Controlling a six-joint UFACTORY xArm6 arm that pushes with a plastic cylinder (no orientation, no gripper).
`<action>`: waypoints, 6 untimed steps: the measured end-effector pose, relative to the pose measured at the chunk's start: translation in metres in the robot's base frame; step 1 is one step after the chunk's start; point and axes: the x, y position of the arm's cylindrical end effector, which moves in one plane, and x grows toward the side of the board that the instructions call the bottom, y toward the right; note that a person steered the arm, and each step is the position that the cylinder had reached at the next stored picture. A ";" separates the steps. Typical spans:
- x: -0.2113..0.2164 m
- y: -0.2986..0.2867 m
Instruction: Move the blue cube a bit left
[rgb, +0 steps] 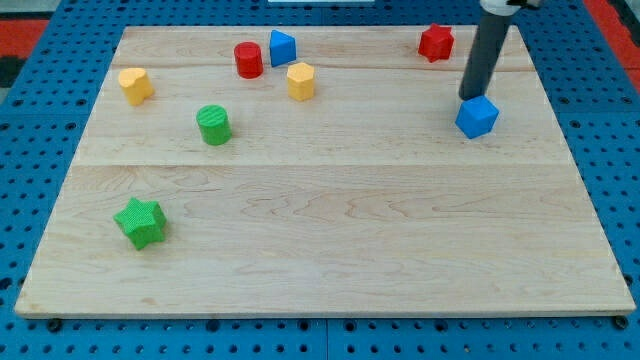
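Blue cube (477, 116) at board's (330, 250) right side, upper half. My tip (470, 98) just at cube's upper-left edge, touching or nearly so; contact not resolvable. Rod rising toward view's top. No pincer on this arm, plain rod only, so no open or closed state to record.

Red star (436, 42) near top edge, above and left of cube, well apart. Top left group: red cylinder (248, 60) touching or just beside blue wedge (282, 47); yellow block (300, 81) just below them. Second yellow block (135, 85) at far left. Green cylinder (213, 124) below group. Green star (139, 222) lower left, alone.
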 end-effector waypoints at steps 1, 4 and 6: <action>0.006 0.034; 0.010 0.020; 0.030 0.002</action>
